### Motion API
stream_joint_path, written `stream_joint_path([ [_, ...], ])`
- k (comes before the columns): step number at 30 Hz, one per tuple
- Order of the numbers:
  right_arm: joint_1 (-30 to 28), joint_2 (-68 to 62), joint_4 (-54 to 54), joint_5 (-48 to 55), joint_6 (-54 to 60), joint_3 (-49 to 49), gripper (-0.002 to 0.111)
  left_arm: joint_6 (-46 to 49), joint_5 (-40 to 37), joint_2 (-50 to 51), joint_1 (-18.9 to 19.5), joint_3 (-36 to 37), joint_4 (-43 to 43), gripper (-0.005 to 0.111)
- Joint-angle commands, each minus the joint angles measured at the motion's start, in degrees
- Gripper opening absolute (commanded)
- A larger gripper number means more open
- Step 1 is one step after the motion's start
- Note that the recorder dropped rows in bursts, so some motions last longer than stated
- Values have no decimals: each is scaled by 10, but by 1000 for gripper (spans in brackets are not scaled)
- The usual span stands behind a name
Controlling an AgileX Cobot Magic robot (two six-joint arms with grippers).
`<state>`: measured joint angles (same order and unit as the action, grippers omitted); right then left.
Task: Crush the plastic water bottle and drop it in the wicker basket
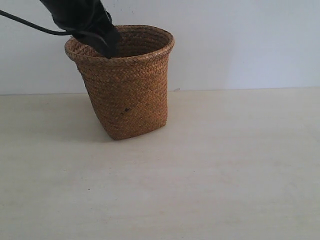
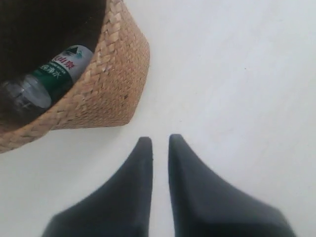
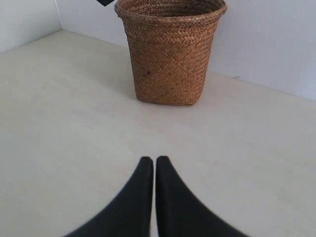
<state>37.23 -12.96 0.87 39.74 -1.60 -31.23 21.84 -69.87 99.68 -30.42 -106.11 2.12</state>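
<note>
The wicker basket point(image 1: 125, 95) stands upright on the table, brown and woven, with a small dark mark on its side. The plastic water bottle point(image 2: 54, 74) lies inside it, its white-and-green label showing below the rim point(image 2: 113, 59). My left gripper point(image 1: 107, 50) hangs over the basket's left rim; in the left wrist view its jaws point(image 2: 160, 140) stand nearly together with only a thin slit and nothing between them. My right gripper point(image 3: 154, 160) is shut and empty, high over the table and well short of the basket point(image 3: 170, 59).
A pale table point(image 1: 200, 175) runs under everything, with a white wall close behind the basket. A black cable point(image 1: 30, 25) trails from the left arm at the upper left.
</note>
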Motion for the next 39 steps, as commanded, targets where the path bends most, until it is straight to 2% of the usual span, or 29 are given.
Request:
stream_joint_path([
  [1,-1,3,1,-5,2,3,0,-43,-1,-11,-3,3,2,4],
  [5,-1,3,1,-5,2,3,0,-40,-1,-40,-3,13,5,4],
  [11,-1,3,1,-5,2,3,0,-29,-1,-161,-3,91,13,4],
  [15,-1,3,1,-5,2,3,0,-29,-1,-266,-3,174,9,4],
  [22,-1,3,1,-5,2,3,0,-55,102,-453,-3,332,9,4],
  [32,-1,3,1,-5,2,3,0,-118,89,-650,-3,497,20,4],
  [39,-1,3,1,-5,2,3,0,-124,69,-739,-3,535,20,4],
])
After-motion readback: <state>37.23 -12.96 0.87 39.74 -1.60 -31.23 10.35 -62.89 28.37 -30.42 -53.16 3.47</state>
